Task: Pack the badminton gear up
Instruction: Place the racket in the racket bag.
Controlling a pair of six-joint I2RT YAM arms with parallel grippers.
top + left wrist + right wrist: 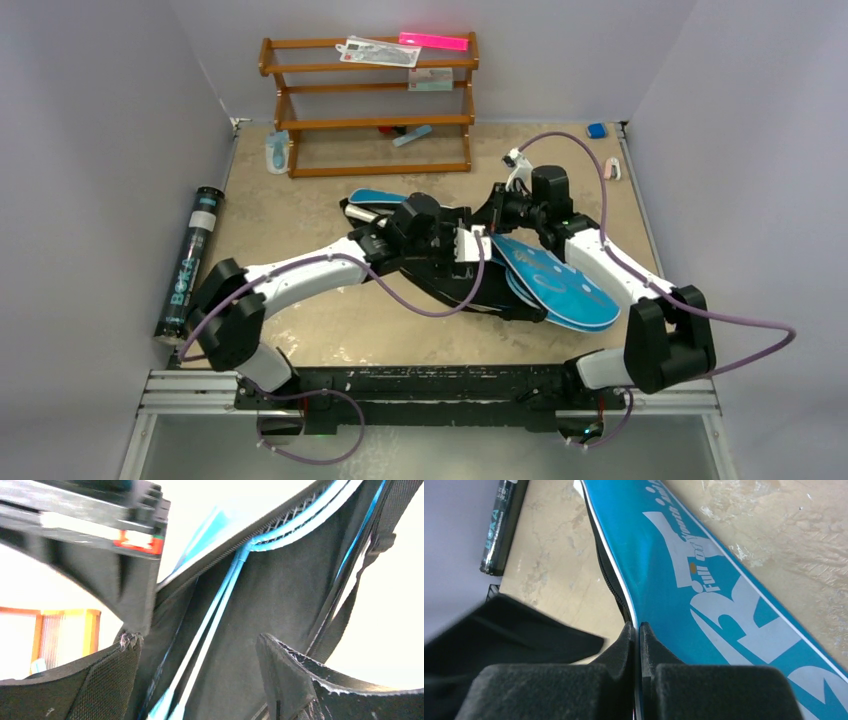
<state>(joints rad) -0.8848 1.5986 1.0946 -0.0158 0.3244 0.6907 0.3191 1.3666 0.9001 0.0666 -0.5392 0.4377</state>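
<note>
Two claws meet at the blue bag point(704, 580): right claw point(639, 630) is clamped on its flap edge; left claw point(197, 640) gapes wide, empty, black lining point(260, 595) just ahead

- In the top view the left arm point(300, 275) covers the middle of the blue bag point(565, 290).
- Right wrist view: the black tube point(504, 522) is cut off by the upper edge.
- Left wrist view: the wooden rack point(65, 635) is blurred and washed out.
- The small things point(412, 135) on its shelves are too small to name.
</note>
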